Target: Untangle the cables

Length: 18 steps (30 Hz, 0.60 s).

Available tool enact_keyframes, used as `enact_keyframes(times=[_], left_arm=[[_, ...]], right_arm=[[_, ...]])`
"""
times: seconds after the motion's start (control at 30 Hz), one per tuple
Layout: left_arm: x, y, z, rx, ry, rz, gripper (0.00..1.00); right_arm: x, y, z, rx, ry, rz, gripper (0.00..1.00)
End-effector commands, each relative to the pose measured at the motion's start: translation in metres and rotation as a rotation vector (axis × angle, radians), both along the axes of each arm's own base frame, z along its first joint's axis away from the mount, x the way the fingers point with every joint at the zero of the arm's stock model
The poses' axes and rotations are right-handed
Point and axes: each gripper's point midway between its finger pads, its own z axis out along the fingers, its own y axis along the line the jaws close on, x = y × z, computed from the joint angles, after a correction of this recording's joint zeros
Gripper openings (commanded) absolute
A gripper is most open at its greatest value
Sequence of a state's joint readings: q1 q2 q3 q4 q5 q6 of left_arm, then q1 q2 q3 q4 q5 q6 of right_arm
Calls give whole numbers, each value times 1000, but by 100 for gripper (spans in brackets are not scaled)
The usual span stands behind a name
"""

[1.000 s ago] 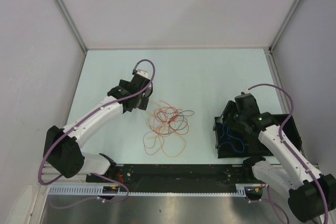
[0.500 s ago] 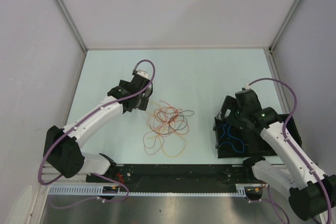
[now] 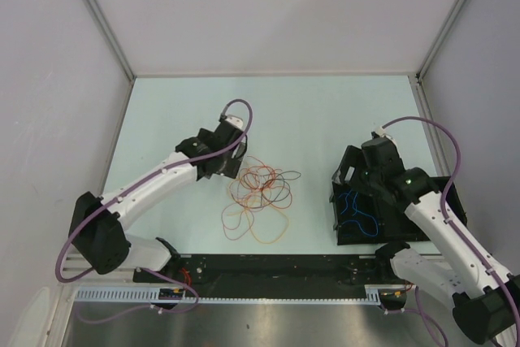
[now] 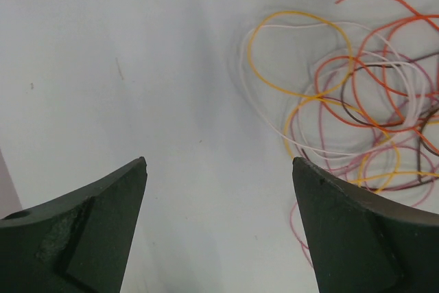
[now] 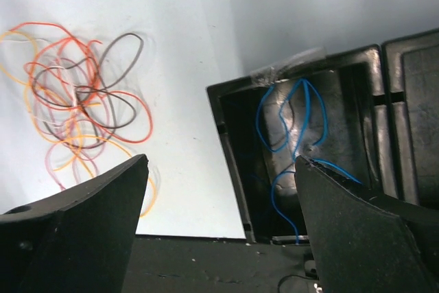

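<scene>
Thin, looping cables (image 3: pixel 260 193) lie tangled on a smooth pale table (image 3: pixel 325 111).
Left gripper (image 4: pixel 218 162) and right gripper (image 5: pixel 221 161) both gape empty; a blue cable (image 5: pixel 303 104) curls inside the black tray (image 5: pixel 228 149).

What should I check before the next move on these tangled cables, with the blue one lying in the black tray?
1. Left hand open and empty: ok.
2. Right hand open and empty: ok.
3. Blue cable inside the black tray, apart from the tangle: ok.
4. Tangle separated: not ok; orange, red, pink and dark loops cross one another.
5. Left hand centred over the tangle: not ok; in its wrist view the loops lie off to the right.
6. Which loop lies on top: cannot tell.
</scene>
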<state>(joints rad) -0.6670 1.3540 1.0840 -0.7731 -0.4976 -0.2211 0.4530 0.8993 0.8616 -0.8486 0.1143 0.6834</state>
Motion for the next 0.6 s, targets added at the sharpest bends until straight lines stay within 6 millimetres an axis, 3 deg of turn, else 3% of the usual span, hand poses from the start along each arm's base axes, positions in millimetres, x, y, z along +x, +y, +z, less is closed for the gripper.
enact_keyframes(times=[0.0, 0.07, 0.13, 0.27, 0.4, 0.57], left_arm=[[-6, -40, 11, -89, -8, -41, 92], [-9, -69, 9, -168, -22, -67, 92], [-18, -99, -5, -240, 18, -131, 91], [-10, -158, -15, -349, -30, -276, 90], [-2, -181, -29, -312, -27, -370, 88], [-2, -184, -45, -263, -6, -410, 83]], right_arm=[[16, 22, 34, 104, -104, 28, 91], [17, 27, 36, 113, -117, 62, 91], [18, 29, 41, 115, -138, 83, 91], [13, 20, 56, 103, -184, 91, 92], [5, 7, 63, 95, -198, 75, 93], [-2, -2, 62, 88, -186, 60, 93]])
